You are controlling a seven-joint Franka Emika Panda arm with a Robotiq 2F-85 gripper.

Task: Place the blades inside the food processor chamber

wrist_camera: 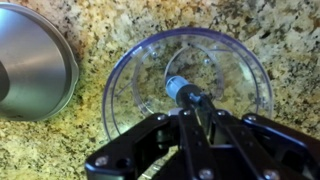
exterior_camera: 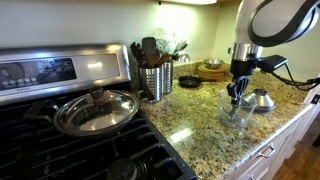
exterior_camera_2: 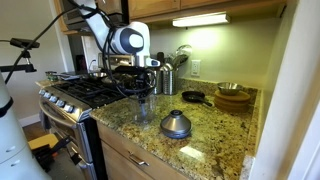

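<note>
Pinches the blades [wrist_camera: 181, 92] by the shaft between fingers [wrist_camera: 212, 125] drawn tight together on the gripper [wrist_camera: 192, 103]. Holds the shaft above the centre of the clear food processor chamber [wrist_camera: 125, 75], resting on the granite countertop [wrist_camera: 110, 20] just beside the grey dome-shaped piece [wrist_camera: 35, 60]. Cannot tell whether touching the chamber floor. Leaves the steel utensil holder [exterior_camera: 155, 80] well apart, beside the stove [exterior_camera: 60, 135].

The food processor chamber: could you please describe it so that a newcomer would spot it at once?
On the granite counter beside the stove, past the steel utensil holder, the chamber stands right under the gripper, which grips the blades. It is the only see-through bowl there; the dome beside it is opaque grey.
</note>
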